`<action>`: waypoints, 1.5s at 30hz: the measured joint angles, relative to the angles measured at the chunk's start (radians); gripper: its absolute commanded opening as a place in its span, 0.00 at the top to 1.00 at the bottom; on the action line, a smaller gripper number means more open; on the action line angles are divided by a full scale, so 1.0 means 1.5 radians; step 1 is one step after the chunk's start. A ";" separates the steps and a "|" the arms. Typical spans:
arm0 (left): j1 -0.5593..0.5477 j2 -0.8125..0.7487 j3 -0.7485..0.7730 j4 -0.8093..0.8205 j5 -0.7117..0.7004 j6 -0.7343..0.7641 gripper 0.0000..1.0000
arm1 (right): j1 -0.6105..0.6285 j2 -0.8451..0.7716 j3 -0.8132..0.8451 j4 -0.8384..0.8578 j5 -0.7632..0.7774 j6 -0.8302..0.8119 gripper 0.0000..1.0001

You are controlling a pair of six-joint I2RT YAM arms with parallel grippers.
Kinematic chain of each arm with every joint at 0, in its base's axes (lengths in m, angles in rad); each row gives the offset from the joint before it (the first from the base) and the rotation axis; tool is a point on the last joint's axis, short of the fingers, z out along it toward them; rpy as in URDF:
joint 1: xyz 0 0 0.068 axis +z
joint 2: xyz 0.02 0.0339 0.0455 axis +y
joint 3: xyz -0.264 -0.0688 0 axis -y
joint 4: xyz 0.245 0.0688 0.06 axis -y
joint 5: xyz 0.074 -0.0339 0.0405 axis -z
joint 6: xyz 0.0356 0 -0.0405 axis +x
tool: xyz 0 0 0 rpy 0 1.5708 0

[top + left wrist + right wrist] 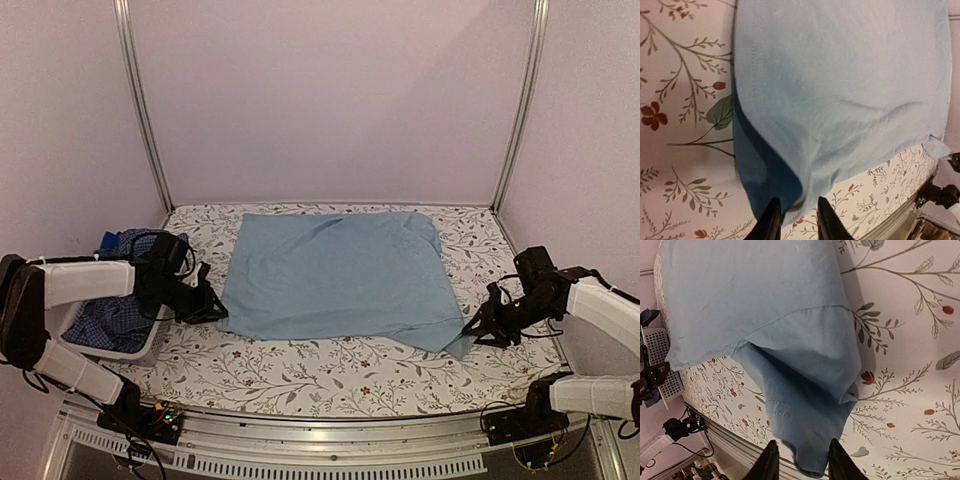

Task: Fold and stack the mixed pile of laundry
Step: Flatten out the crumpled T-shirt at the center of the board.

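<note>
Down at the near side of the flowered worktop (330, 375), the left tool (208, 303) and the right tool (478, 328) sit low at the two near corners of the light-blue shirt (335, 275), one at each end of its near hem.

In the left wrist view the left tool (798, 202) has its fingers (772, 222) parted a little. The shirt's (840, 90) near-left corner lies in the narrow gap between them, and the fingers do not press on it. A darker under-layer of the cloth shows along that edge.

In the right wrist view the right tool (803, 442) is spread somewhat wider. The shirt's (750, 295) near-right corner is doubled over with its stitched hem showing, and it droops between the fingers (836, 462) without being squeezed.

Beyond the tools, the shirt lies spread out in the middle of the worktop, mostly flat with shallow creases. Its near-right corner sticks out further than the rest.

Off to the left, just behind the left arm, a white basket (130, 350) stands at the worktop's edge. It holds a dark blue checked shirt (115, 320) bunched inside, apart from the spread shirt.

The spread shirt's far hem stops just short of the back edge of the worktop.
</note>
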 measured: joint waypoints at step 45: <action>-0.189 0.141 0.232 -0.206 -0.171 0.027 0.36 | 0.098 0.210 0.169 0.056 0.024 -0.108 0.29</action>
